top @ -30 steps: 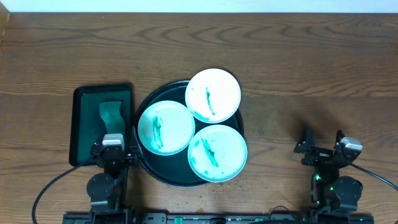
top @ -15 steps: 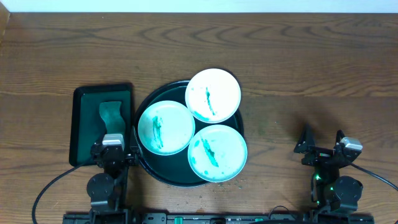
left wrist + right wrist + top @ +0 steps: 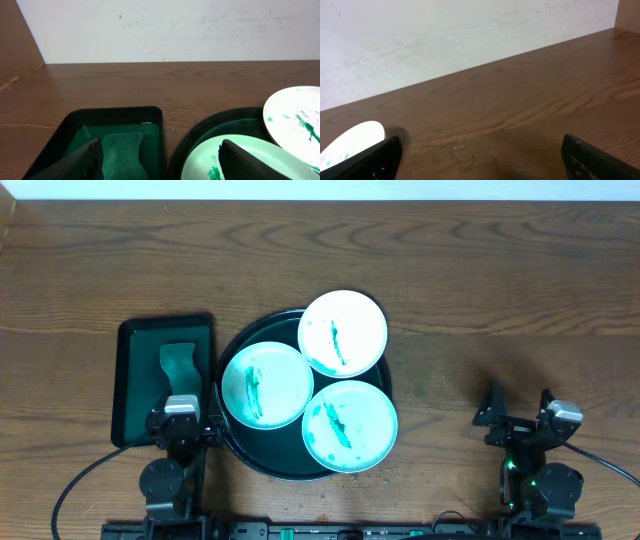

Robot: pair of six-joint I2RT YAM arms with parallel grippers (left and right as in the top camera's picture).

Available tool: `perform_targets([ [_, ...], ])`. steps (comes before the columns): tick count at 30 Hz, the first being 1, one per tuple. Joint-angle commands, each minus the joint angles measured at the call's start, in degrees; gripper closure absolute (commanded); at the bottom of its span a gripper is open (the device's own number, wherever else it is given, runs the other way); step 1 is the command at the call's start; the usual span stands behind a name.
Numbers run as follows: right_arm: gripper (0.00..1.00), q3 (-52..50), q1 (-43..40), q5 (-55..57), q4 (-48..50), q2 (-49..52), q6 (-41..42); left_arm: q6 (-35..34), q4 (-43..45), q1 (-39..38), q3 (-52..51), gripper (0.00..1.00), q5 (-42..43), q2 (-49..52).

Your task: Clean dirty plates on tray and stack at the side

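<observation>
Three pale plates smeared with green lie on the round dark tray (image 3: 236,453): a left plate (image 3: 267,384), a far plate (image 3: 343,332) and a near plate (image 3: 350,426). My left gripper (image 3: 181,424) is open and empty at the table's front, just left of the tray. In the left wrist view its fingers (image 3: 160,160) frame the tray's rim (image 3: 200,131) and the left plate (image 3: 240,155); the far plate (image 3: 295,117) is at the right. My right gripper (image 3: 518,412) is open and empty over bare wood, far right of the tray.
A rectangular dark green tray (image 3: 140,330) holding a green sponge (image 3: 179,363) lies left of the round tray; it also shows in the left wrist view (image 3: 150,120) with the sponge (image 3: 122,155). A white wall stands behind the table. Bare wood (image 3: 520,115) lies before the right gripper.
</observation>
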Motion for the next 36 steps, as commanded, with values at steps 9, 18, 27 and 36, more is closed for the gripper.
perform_targets([
  [9,0.01,-0.2,-0.3,-0.5,0.0,-0.3,-0.5,0.5,-0.7,-0.2,-1.7,0.26,-0.3,-0.3],
  [18,0.01,-0.2,-0.3,1.7,0.0,-0.3,-0.5,0.6,-0.7,-0.2,-1.7,0.26,-0.3,-0.3],
  [27,0.01,-0.2,-0.3,1.3,0.0,-0.3,-0.2,0.6,-0.7,-0.2,-1.7,0.26,-0.3,-0.3],
  [36,0.01,1.3,-0.3,-7.8,2.2,0.4,-0.5,-7.7,-2.4,-0.1,1.6,0.26,-0.7,2.0],
])
